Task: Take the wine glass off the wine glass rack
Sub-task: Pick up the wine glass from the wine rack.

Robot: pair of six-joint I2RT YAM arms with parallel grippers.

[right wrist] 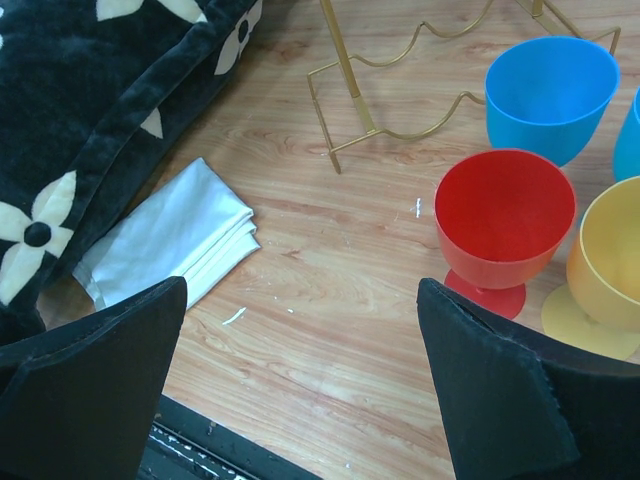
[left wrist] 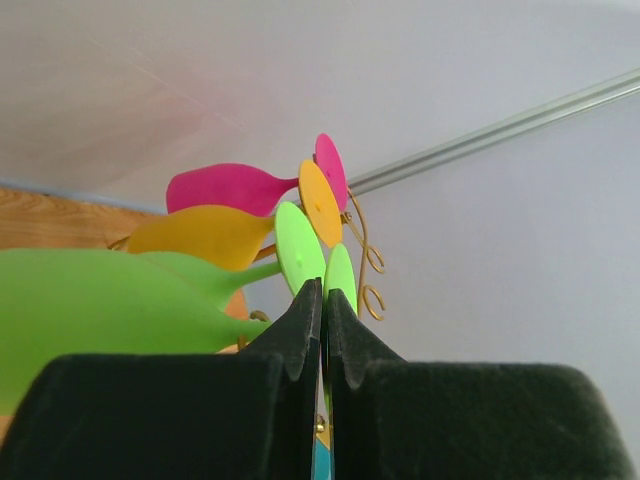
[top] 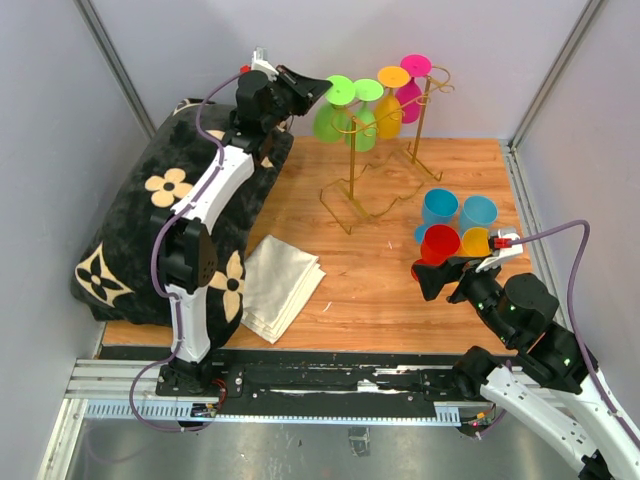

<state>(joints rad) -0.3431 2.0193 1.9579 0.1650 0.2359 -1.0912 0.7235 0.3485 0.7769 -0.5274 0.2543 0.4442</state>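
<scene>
Left gripper (left wrist: 323,290) is pinched almost shut on the round foot of the nearest green wine glass (left wrist: 100,300), a sliver of green showing between its fingers. The glass hangs upside down at the left end of the gold wine glass rack (top: 352,185). Right gripper (right wrist: 300,290) hangs wide open, holding nothing, over the table (right wrist: 320,260) beside a red cup (right wrist: 505,215).

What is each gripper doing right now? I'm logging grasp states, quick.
Left gripper: closed, seemingly pinching the green wine glass by its foot.
Right gripper: open, holding nothing.
</scene>
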